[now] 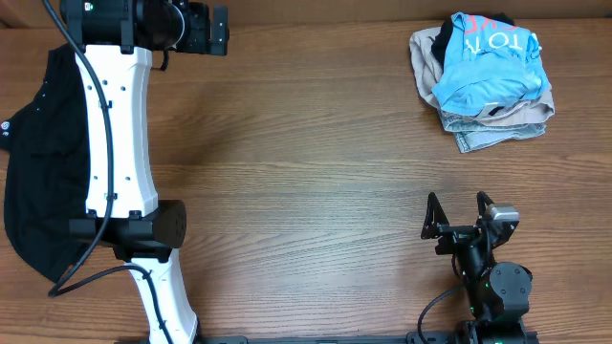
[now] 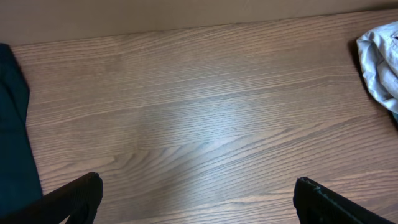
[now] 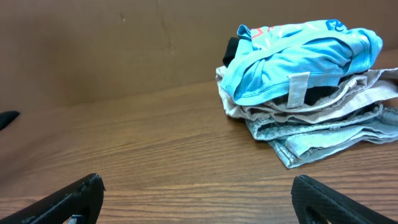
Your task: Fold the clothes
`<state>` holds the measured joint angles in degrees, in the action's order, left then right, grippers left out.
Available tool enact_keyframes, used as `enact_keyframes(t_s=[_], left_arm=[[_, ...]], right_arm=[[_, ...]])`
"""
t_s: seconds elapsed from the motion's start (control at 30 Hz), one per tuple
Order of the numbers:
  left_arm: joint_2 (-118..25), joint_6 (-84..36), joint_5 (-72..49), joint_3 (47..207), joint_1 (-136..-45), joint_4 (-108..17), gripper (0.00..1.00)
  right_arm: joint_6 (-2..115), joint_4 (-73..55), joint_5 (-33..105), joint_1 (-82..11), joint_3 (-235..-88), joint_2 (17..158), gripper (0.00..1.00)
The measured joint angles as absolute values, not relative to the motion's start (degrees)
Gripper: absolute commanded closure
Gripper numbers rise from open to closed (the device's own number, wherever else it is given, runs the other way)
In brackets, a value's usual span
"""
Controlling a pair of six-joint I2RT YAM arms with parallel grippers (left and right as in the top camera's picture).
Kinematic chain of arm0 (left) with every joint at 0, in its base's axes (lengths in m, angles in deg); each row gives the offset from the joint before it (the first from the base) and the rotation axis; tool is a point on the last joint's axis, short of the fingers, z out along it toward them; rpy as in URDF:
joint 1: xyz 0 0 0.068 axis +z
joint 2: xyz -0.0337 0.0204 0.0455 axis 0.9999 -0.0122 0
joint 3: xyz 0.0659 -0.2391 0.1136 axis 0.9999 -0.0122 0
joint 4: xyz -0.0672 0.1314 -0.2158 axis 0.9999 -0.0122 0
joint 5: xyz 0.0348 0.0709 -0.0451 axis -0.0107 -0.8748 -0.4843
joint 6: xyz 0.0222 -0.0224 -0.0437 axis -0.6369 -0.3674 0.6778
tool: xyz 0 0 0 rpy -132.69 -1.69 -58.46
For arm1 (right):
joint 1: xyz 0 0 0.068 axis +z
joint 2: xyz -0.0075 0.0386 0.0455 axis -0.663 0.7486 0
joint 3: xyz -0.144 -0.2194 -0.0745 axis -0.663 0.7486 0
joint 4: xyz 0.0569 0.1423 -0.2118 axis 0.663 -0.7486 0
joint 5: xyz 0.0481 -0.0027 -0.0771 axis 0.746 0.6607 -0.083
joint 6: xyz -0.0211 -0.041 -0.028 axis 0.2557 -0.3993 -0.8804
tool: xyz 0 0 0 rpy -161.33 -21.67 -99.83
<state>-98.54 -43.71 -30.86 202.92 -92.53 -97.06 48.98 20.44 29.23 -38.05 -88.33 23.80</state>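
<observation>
One big wood-grain surface (image 1: 306,172) fills pretty much everything: brown, matte, with a soft glare patch that only the left wrist view picks up.

Two arms. The left arm (image 1: 115,143) is the big one in the overhead shot, with smooth white shells, black joints and a black cable looping along it. The right arm (image 1: 492,282) is all black and tucked low near the front edge.

The clothes sit in two spots, well apart. One black shirt (image 1: 38,162) lies spread flat and limp at the far left, partly under the left arm, with a tiny white mark at its outer edge. One stacked pile (image 1: 483,81) sits at the back right. On top is a light blue T-shirt (image 1: 488,62), bunched up, with white and red-orange lettering that reads best from overhead.

The right wrist view shows the pile side-on, which the overhead can't. There's a beige garment (image 3: 311,106) under the blue, a faded denim piece (image 3: 323,134) at the bottom, a bit of black fabric (image 3: 231,50) tucked behind, and one white label (image 3: 298,90) hanging off the blue.

The left wrist view only catches slivers, dark cloth at its left edge and pale cloth at its right.

Two pincers. The left pincer (image 2: 198,198) and right pincer (image 3: 196,196) both have their fingers spread wide, nothing between them, over bare wood.
</observation>
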Motion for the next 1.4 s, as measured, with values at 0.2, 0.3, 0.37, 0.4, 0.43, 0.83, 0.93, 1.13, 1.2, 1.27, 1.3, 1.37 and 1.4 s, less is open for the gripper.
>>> enact_keyframes(t_s=[0.2, 0.3, 0.37, 0.4, 0.43, 0.83, 0.93, 1.13, 1.2, 1.27, 1.3, 1.37, 1.4], left_arm=[[-98.5, -43.7, -30.9, 202.9, -92.5, -97.1, 0.0], [-98.5, -43.7, -30.9, 202.9, -92.5, -97.1, 0.0], [-98.5, -43.7, -30.9, 202.9, -92.5, -97.1, 0.0], [-98.5, -43.7, -30.9, 202.9, -92.5, -97.1, 0.0], [-98.5, -43.7, -30.9, 202.9, -92.5, -97.1, 0.0], [-98.5, -43.7, -30.9, 202.9, -92.5, -97.1, 0.0], [-98.5, -43.7, -30.9, 202.9, -92.5, -97.1, 0.0], [-98.5, -43.7, -30.9, 202.9, -92.5, -97.1, 0.0], [-98.5, -43.7, -30.9, 202.9, -92.5, -97.1, 0.0], [-98.5, -43.7, -30.9, 202.9, -92.5, -97.1, 0.0], [-98.5, -43.7, -30.9, 202.9, -92.5, -97.1, 0.01], [-98.5, -43.7, -30.9, 202.9, -92.5, -97.1, 0.0], [-98.5, -43.7, -30.9, 202.9, -92.5, -97.1, 0.0]], right_arm=[[48.9, 18.8, 29.1, -38.1, -88.3, 18.5, 0.0], [48.9, 18.9, 29.0, -38.1, -88.3, 17.1, 0.0], [48.9, 18.8, 29.0, -38.1, -88.3, 17.1, 0.0], [48.9, 18.7, 29.0, -38.2, -88.3, 17.1, 0.0], [48.9, 18.8, 29.0, -38.3, -88.3, 17.1, 0.0], [48.9, 18.7, 28.9, -40.8, -88.3, 17.1, 0.0], [48.9, 18.8, 28.9, -40.8, -88.3, 17.1, 0.0], [48.8, 18.8, 28.9, -40.8, -88.3, 17.1, 0.0], [48.8, 18.8, 28.9, -40.8, -88.3, 17.1, 0.0], [48.8, 18.8, 28.9, -40.8, -88.3, 17.1, 0.0], [48.7, 18.7, 28.9, -40.8, -88.3, 17.1, 0.0], [48.7, 18.8, 28.9, -40.8, -88.3, 17.1, 0.0], [48.7, 18.7, 28.9, -40.8, -88.3, 17.1, 0.0]])
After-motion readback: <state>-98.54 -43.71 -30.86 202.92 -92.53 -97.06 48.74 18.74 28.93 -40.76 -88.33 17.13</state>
